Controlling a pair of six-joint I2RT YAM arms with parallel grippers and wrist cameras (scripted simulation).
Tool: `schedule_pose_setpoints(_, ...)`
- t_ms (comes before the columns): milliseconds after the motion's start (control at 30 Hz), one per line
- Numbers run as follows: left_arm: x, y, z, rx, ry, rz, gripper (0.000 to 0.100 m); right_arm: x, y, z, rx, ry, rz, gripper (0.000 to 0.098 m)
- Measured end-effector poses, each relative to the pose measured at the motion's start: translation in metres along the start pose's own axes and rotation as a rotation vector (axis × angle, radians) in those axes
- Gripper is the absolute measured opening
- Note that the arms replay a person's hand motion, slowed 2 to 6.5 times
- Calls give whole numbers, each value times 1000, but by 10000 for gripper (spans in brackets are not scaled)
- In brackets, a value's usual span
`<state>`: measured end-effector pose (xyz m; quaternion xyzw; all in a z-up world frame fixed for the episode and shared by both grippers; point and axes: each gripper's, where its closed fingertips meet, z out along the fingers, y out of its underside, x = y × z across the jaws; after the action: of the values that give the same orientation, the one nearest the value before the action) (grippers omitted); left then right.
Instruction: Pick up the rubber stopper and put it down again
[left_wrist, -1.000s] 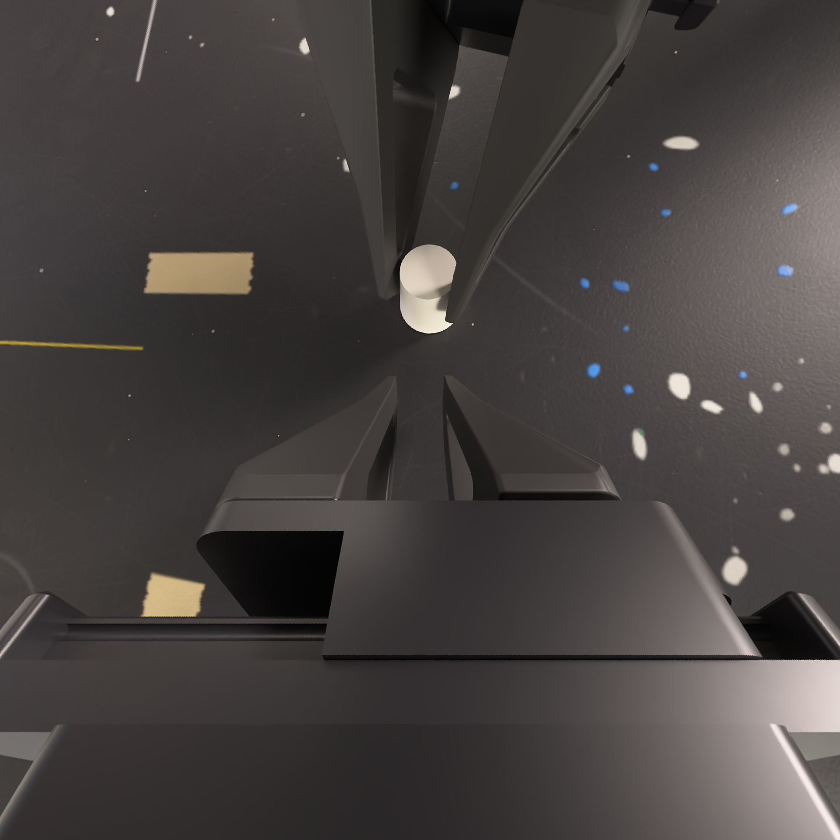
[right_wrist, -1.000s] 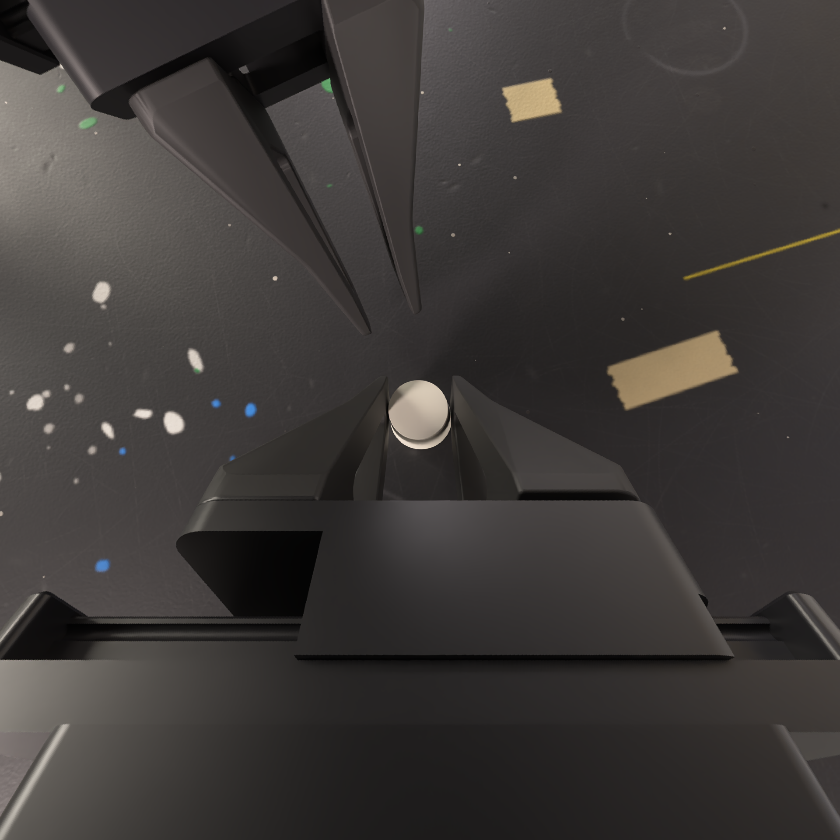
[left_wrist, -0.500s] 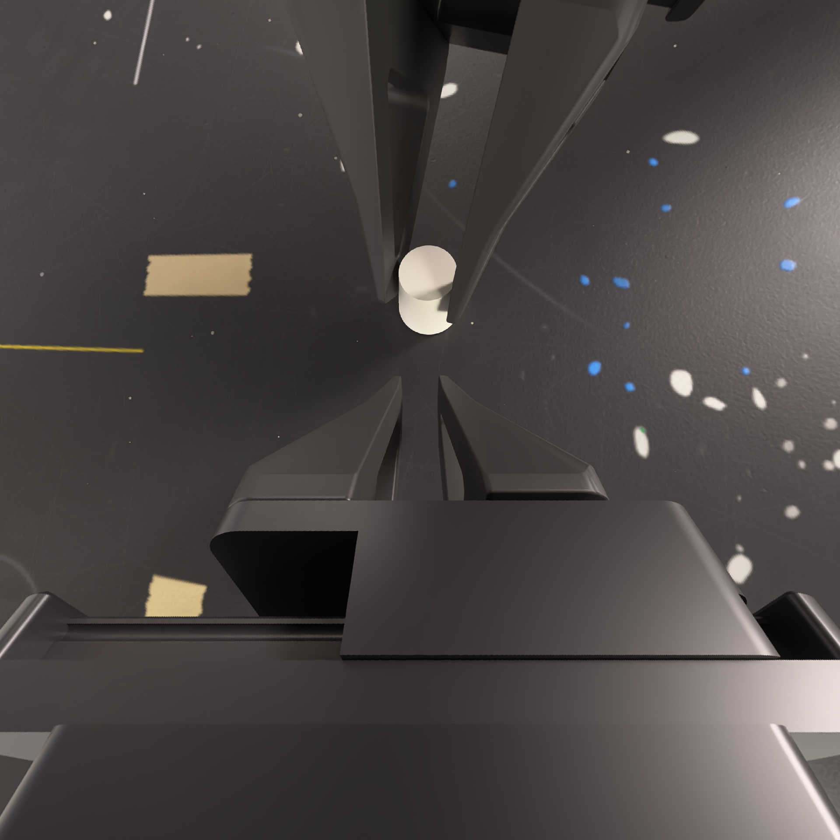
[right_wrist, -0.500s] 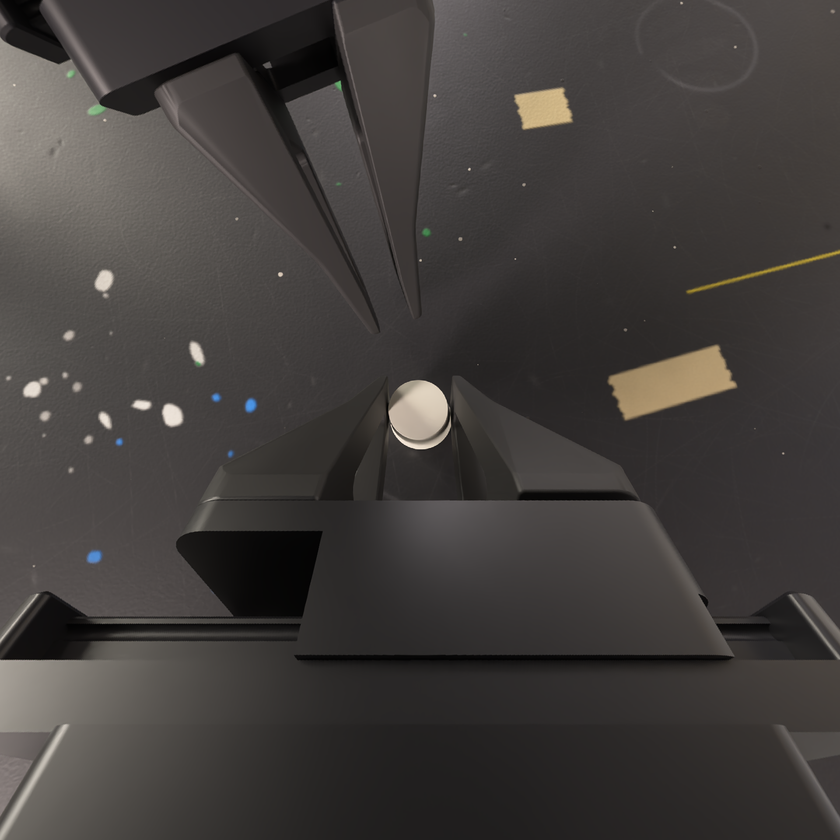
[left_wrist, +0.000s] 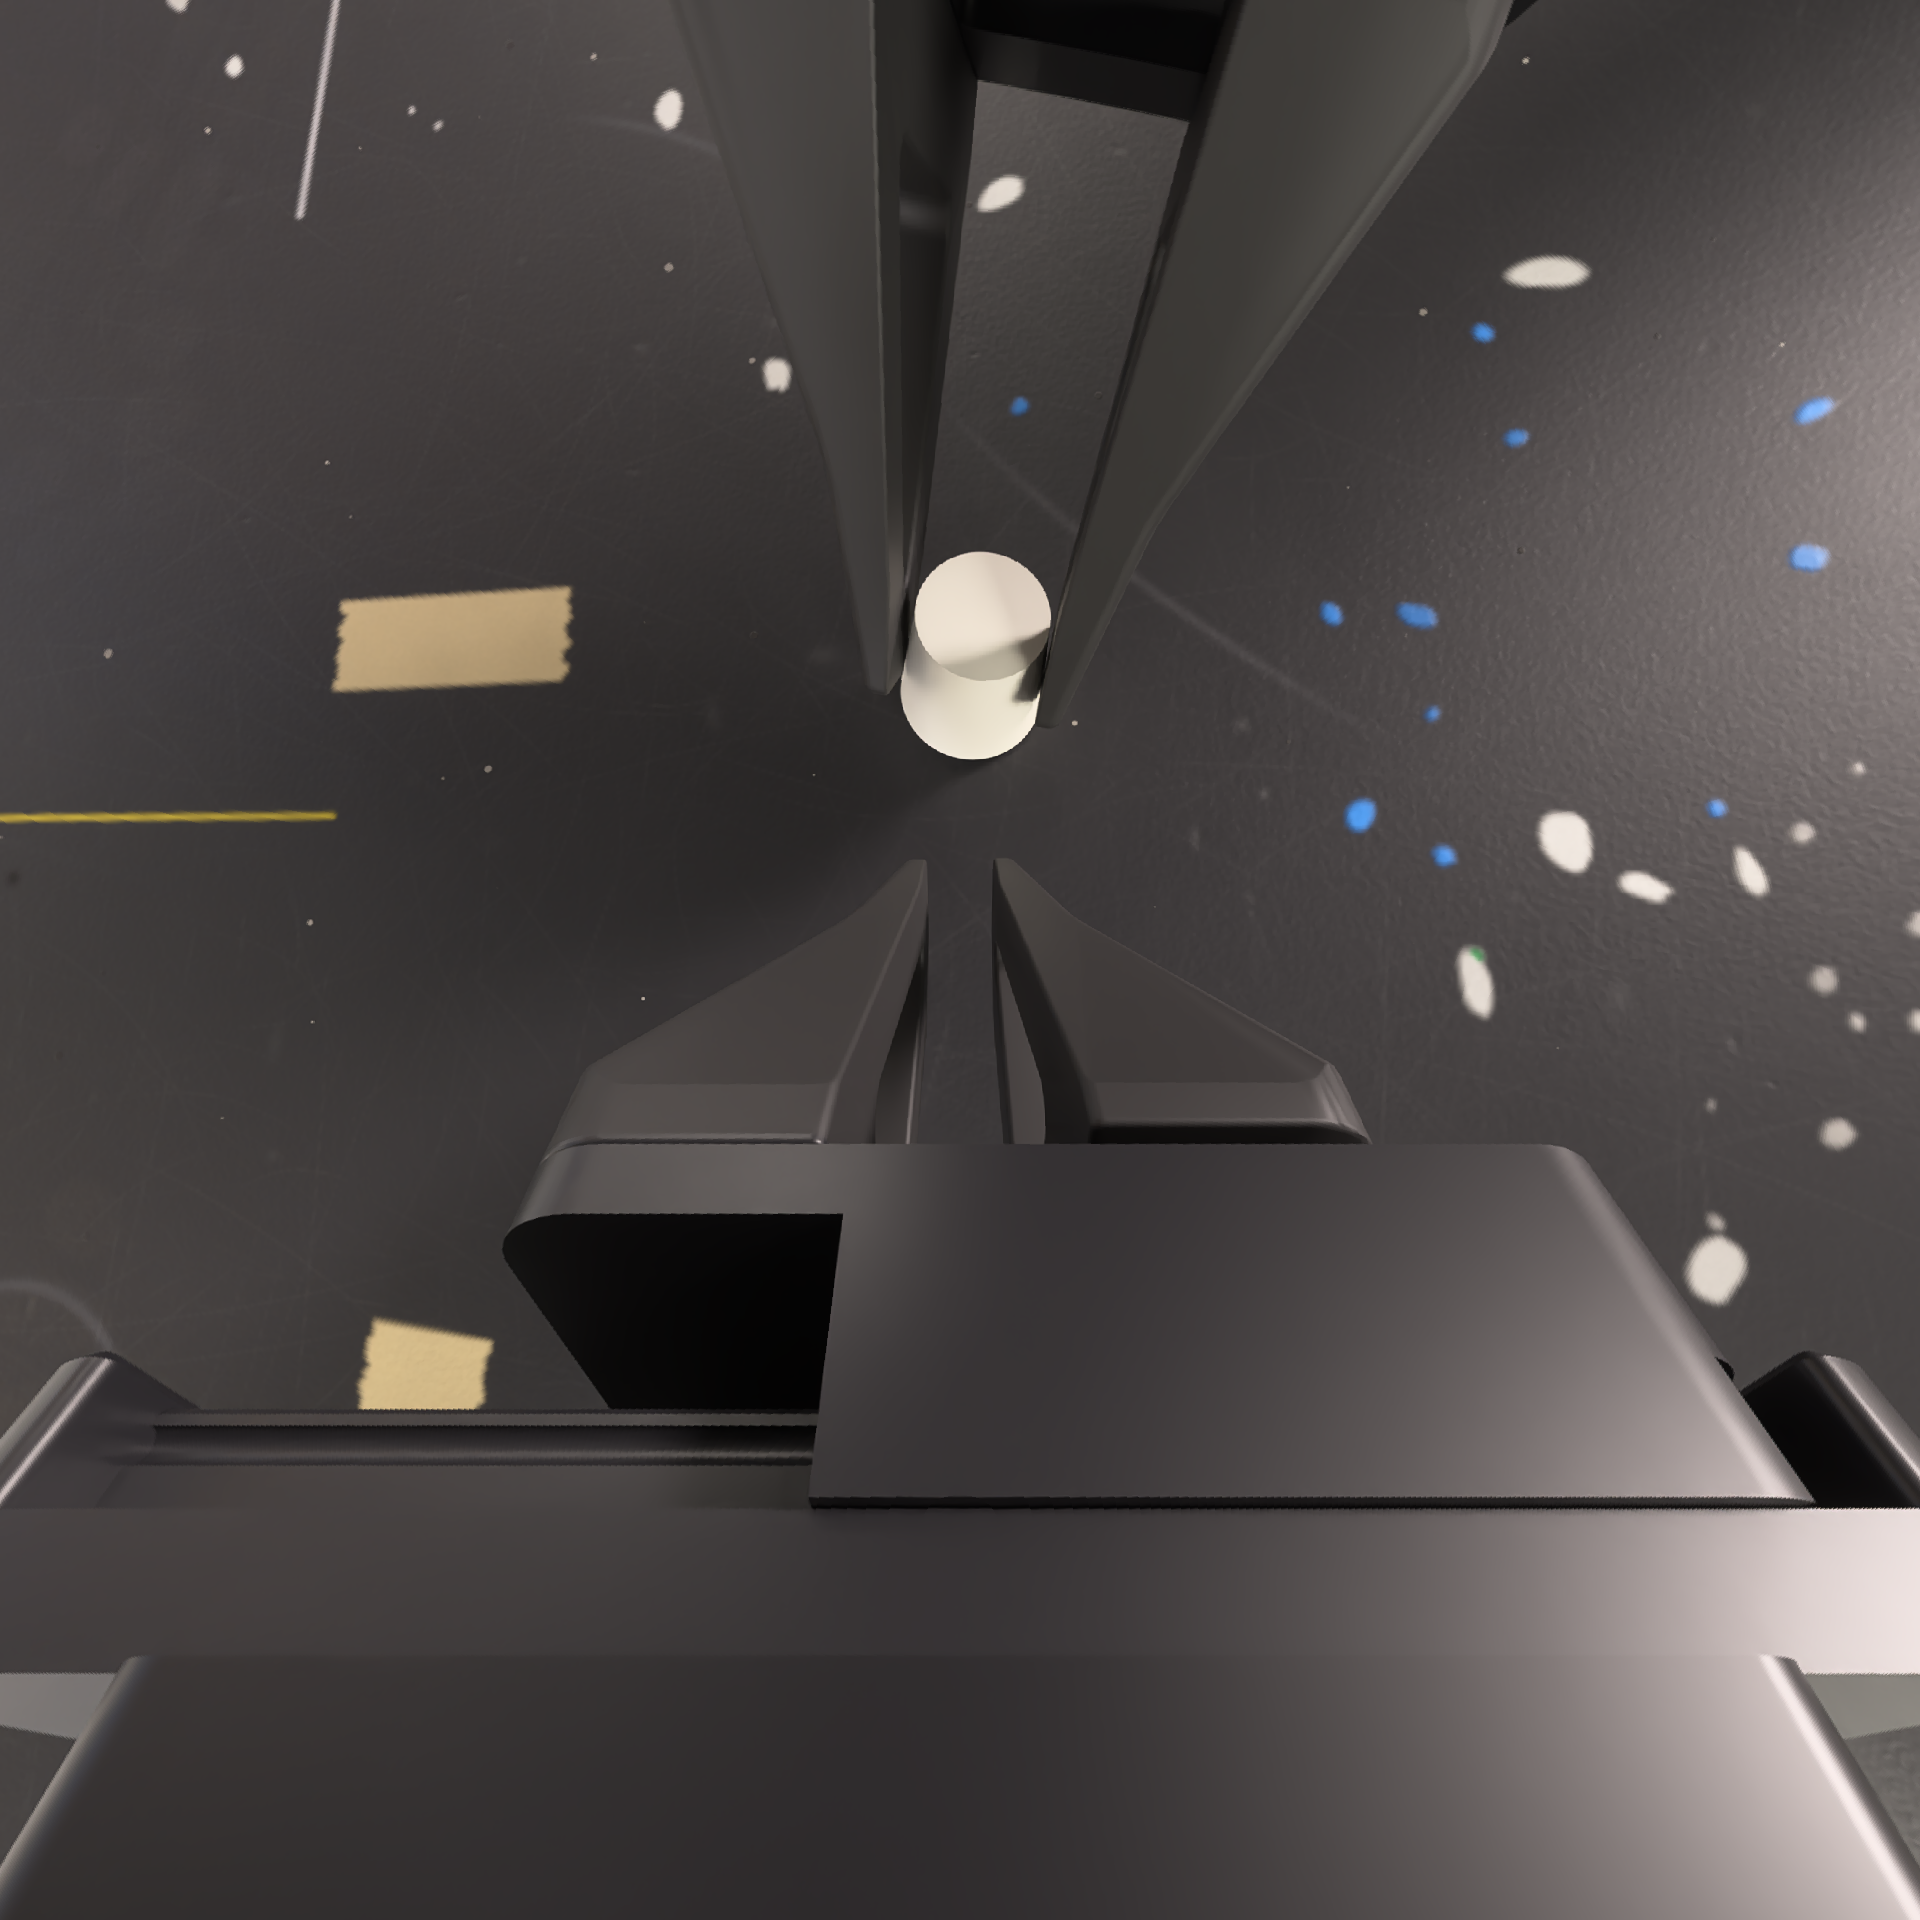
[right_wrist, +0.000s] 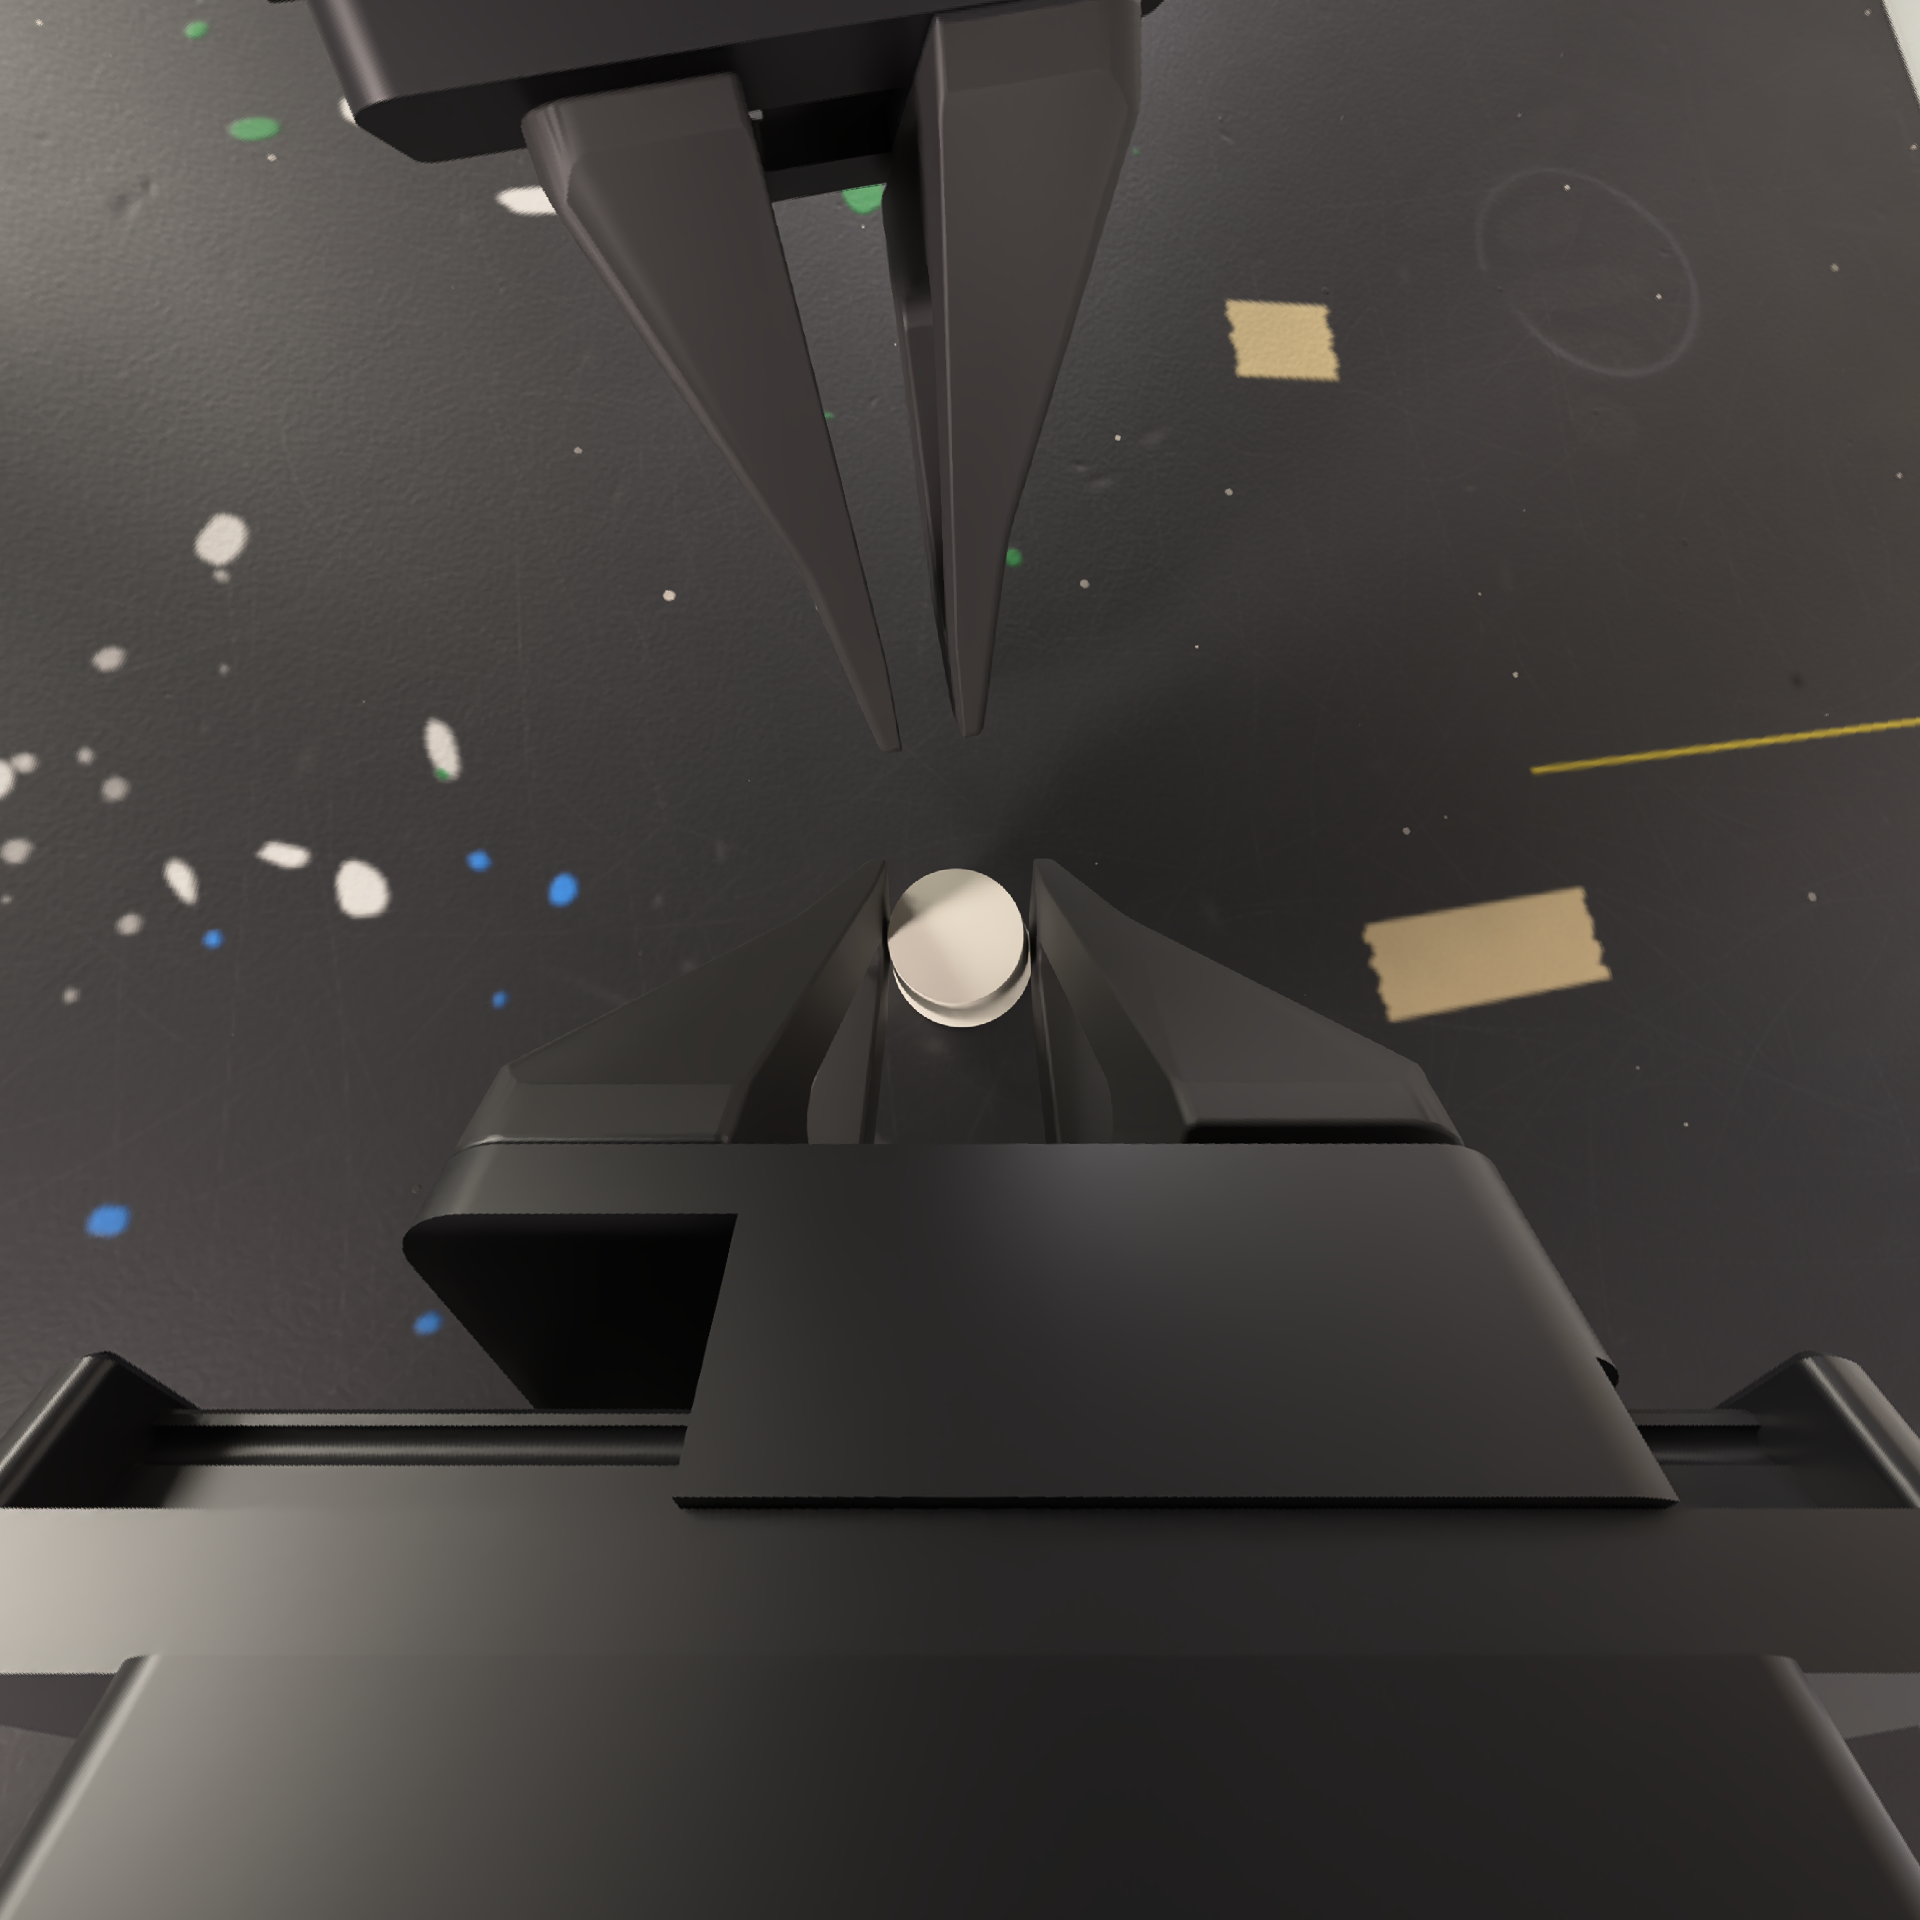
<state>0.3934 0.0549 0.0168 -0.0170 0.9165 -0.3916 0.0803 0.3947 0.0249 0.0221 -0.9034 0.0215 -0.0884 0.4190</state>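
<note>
The rubber stopper is a small off-white cylinder. My right gripper is shut on it, one finger on each side, near the fingertips. In the left wrist view the stopper stands upright between the right gripper's two fingers, close over the dark table. My left gripper is empty, with only a thin gap between its fingers. It points at the stopper from a short way off. In the right wrist view the left gripper hangs just beyond the stopper, not touching it.
The dark table bears white, blue and green paint specks. Tan tape pieces and a yellow line lie left of the stopper in the left wrist view. The tape lies to the right in the right wrist view.
My left gripper's fingers have drawn closer together. In the right wrist view the left gripper has swung from the upper left to straight ahead. The right gripper keeps its hold on the stopper.
</note>
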Motion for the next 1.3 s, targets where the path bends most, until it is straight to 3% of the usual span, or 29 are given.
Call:
schedule_pose_setpoints(667, -1, 1, -1, 13, 8, 83, 95, 1, -1, 1, 11, -11, -40, 228)
schedule_pose_setpoints(867, -2, 0, 0, 23, 1, 138, 95, 0, -2, 1, 19, -7, -76, 228)
schedule_pose_setpoints(1300, 0, 1, -1, 23, 12, 143, 94, -1, -3, 2, 49, 6, -192, 228)
